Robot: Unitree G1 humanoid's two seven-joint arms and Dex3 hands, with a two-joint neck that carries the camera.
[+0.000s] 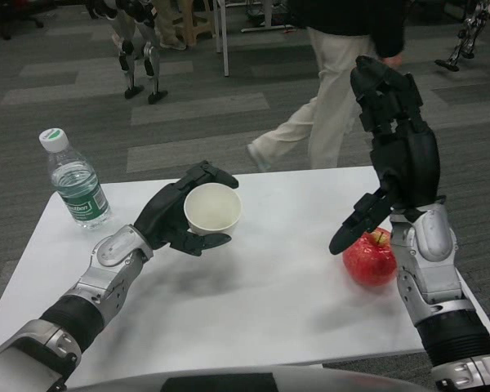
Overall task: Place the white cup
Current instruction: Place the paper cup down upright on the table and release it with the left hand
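Observation:
The white cup (pixel 213 209) is a small, empty bowl-like cup, tipped so its mouth faces me. My left hand (pixel 178 215) grips it from the left side, fingers around its far side and thumb along its near side, holding it just above the white table (pixel 253 286). My right hand (pixel 394 155) is raised upright at the right with its fingers close together and holds nothing; its thumb points down toward a red apple.
A red apple (pixel 370 259) lies near the table's right edge beside my right forearm. A water bottle (pixel 76 183) with a green label stands at the far left corner. A person (pixel 335 73) walks on the carpet behind the table. Another robot's legs (pixel 139 57) stand at the back left.

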